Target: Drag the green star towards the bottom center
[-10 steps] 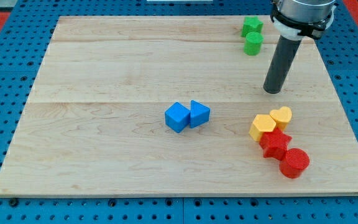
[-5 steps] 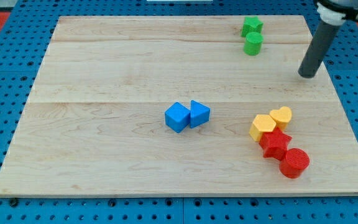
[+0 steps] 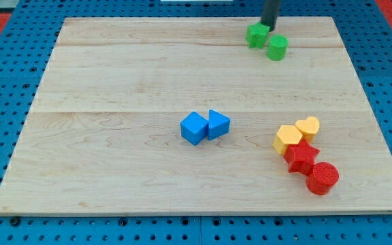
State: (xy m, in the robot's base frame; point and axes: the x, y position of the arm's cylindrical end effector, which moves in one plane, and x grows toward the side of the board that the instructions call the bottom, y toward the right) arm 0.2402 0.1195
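The green star (image 3: 256, 35) lies near the view's top edge, right of centre, on the wooden board (image 3: 114, 82). A green cylinder (image 3: 277, 47) stands just to its lower right, close beside it. My tip (image 3: 269, 28) is at the star's upper right corner, touching or almost touching it, with the dark rod rising out of the view's top.
A blue cube (image 3: 194, 128) and a blue triangular block (image 3: 218, 124) sit together at the board's middle. At the lower right are a yellow hexagon (image 3: 288, 139), a yellow heart (image 3: 308, 127), a red star (image 3: 301, 158) and a red cylinder (image 3: 322, 178).
My tip swung from the right side of the board up and left to behind the green star. The star has shifted left and slightly down, away from its former spot above the green cylinder.
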